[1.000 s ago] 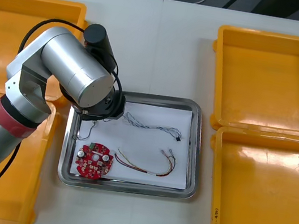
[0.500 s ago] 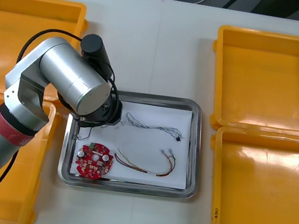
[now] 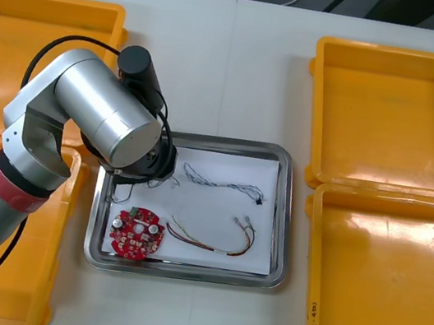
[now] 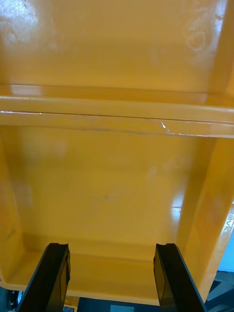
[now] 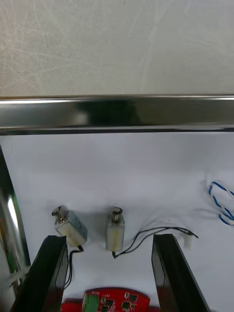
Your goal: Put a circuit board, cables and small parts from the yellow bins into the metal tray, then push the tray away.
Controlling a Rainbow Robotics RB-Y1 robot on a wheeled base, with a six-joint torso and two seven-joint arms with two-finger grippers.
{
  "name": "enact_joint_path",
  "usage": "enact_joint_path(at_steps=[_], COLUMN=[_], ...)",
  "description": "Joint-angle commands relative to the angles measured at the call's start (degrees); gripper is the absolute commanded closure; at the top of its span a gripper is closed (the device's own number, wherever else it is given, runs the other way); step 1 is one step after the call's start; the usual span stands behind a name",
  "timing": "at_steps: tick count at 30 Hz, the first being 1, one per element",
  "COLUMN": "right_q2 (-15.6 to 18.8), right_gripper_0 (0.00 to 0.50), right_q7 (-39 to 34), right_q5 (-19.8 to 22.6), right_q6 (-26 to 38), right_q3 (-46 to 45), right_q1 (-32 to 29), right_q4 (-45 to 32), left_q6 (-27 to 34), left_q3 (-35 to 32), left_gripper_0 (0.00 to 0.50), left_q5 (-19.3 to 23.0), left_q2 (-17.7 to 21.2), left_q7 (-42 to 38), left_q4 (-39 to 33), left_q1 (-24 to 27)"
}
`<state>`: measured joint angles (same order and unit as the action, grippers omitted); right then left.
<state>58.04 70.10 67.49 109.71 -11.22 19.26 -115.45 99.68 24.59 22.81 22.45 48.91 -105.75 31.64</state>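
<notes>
- Looking down from the front, we see the left arm (image 3: 100, 114) bent over the left end of the metal tray (image 3: 285, 216), which sits on the counter (image 3: 240, 75) between the yellow bins (image 3: 393, 108).
- We find the left end effector (image 5: 109, 240) low over the tray's white floor, its fingers (image 5: 48, 273) standing apart and gripping nothing.
- Just beyond those fingertips lie two small metal parts (image 5: 114, 234), side by side but not touching, with a thin black cable (image 5: 156, 231) trailing from each of them.
- We see the round red circuit board (image 3: 137, 233) in the tray's near left corner. The red and yellow cable (image 3: 212, 241) lies just beside it, and the twisted blue and white cable (image 3: 222, 184) lies farther back.
- We find the right end effector (image 4: 109, 248) hanging over the inside of a yellow bin, with its fingers apart.
</notes>
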Motion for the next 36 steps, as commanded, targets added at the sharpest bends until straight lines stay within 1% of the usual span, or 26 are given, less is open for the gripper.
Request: enact_joint_path(at_steps=[1,6,11,16,22,24,28,31,36], right_q2=[2.61,2.7,2.7,2.87,2.87,2.96,3.22,3.31,3.31], right_gripper_0=[0.0,0.0,0.0,0.0,0.0,0.0,0.0,0.0,0.0], right_q7=[-1.45,-1.45,-1.36,-1.45,-1.28,-1.19,-1.19,-1.1,-1.1], right_q5=[0.54,0.71,0.98,1.15,1.42,1.59,1.86,2.12,2.38], right_q6=[0.29,0.29,0.29,0.29,0.29,0.29,0.29,0.29,0.29], right_q3=[-2.06,-2.06,-2.06,-2.06,-2.06,-2.06,-2.06,-2.06,-2.06], right_q1=[-0.54,-0.54,-0.54,-0.54,-0.54,-0.54,-0.54,-0.54,-0.54], right_q4=[-0.21,-0.3,-0.21,-0.3,-0.3,-0.21,-0.3,-0.3,-0.3], left_q6=[3.41,6.58,10.18,10.32,10.32,10.32,10.32,10.32,10.32], left_q3=[-2.18,-4.2,-7.37,-11.15,-14.84,-16.77,-20.81,-23.89,-26.53], left_gripper_0=[0.0,0.0,0.0,0.0,0.0,0.0,0.0,0.0,0.0], left_q5=[-0.57,-0.57,-0.22,1.28,6.64,9.1,12.09,14.72,17.71], left_q2=[-1.36,-1.36,-1.18,-0.57,3.48,5.32,7.34,10.33,14.81], left_q7=[4.79,4.97,5.32,5.85,6.2,6.11,6.55,7.17,7.87], left_q4=[-6.49,-10.97,-17.3,-20.9,-21.52,-21.52,-21.34,-20.55,-18.79], left_q1=[-0.44,-0.44,-0.35,-0.09,3.16,3.86,3.86,3.86,3.86])
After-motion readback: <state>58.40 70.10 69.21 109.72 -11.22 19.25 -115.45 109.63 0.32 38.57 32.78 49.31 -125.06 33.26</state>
